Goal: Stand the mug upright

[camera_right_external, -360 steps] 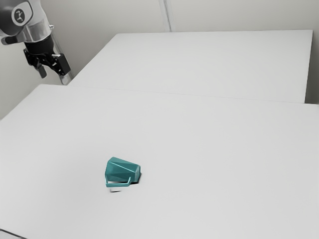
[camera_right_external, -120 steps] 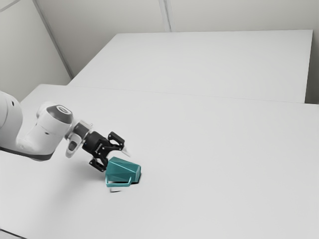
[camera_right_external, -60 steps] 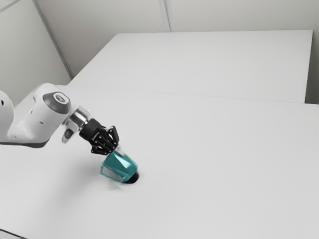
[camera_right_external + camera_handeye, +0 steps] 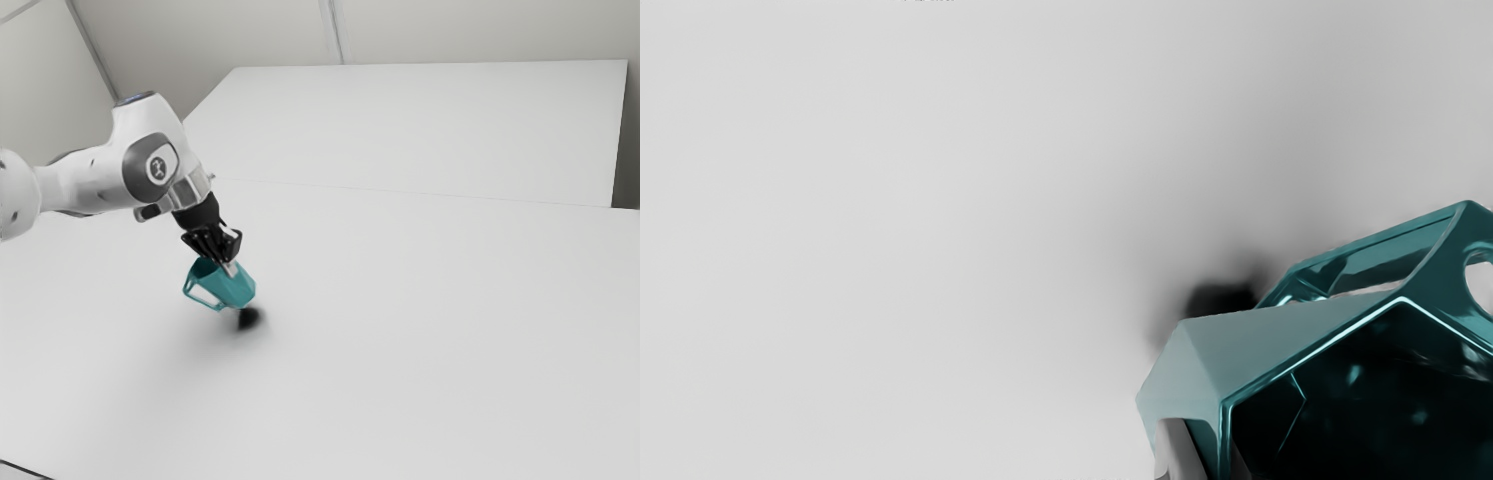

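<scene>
With the end effector (image 4: 231,268) clamped on one wall of the mug (image 4: 228,287), grips close by the rim. Sets one finger (image 4: 1173,443) along the mug's outer face and the other (image 4: 1241,465) just inside the mouth (image 4: 1366,407), nearly together, with little more than the wall's thickness between. Holds the mug tilted in the air, above the worktop (image 4: 420,330) and apart from it, mouth slanting up toward the exterior view's left, base down toward the exterior view's right. Carries the handle (image 4: 203,298) free of both fingers, on the mug's side toward the exterior view's left. Casts a dark shadow (image 4: 249,318) on the worktop below the mug's base. Reaches in with the arm (image 4: 95,185) from the exterior view's left of the mug, forearm roughly level, then bends at the wrist and slopes down to the mug from above, hand leaning rather than plumb, fingertips aimed downward and toward the exterior view's right.
</scene>
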Motion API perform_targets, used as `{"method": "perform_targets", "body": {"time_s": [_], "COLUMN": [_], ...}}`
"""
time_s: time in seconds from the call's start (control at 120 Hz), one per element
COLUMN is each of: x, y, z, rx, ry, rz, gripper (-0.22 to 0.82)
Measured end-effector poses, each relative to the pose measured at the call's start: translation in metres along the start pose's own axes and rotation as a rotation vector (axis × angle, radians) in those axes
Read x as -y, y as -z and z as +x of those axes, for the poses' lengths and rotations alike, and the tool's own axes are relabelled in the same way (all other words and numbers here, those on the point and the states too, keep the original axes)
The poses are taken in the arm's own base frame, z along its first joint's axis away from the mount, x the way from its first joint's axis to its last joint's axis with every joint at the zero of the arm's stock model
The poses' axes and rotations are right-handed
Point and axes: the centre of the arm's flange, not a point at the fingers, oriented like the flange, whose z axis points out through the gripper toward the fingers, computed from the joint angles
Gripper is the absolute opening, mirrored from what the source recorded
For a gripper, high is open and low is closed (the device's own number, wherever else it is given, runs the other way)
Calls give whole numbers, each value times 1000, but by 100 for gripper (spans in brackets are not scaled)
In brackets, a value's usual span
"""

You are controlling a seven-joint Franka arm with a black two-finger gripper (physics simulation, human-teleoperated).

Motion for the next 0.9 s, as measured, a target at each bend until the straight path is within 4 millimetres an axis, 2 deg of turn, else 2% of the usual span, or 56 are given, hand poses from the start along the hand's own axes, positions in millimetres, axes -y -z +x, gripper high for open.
{"method": "perform_targets", "body": {"time_s": [0.125,0.292,0.525,0.633,0.9], "x": [17,33,30,31,34], "y": [-10,-31,-45,-42,-53], "z": [-13,-26,-32,-39,-37], "rx": [-13,-8,-3,-11,-109], "ry": [-116,-191,-210,-218,-221], "rz": [-123,-171,-192,-200,-190], "gripper": [-18,-18,-18,-18,-18]}}
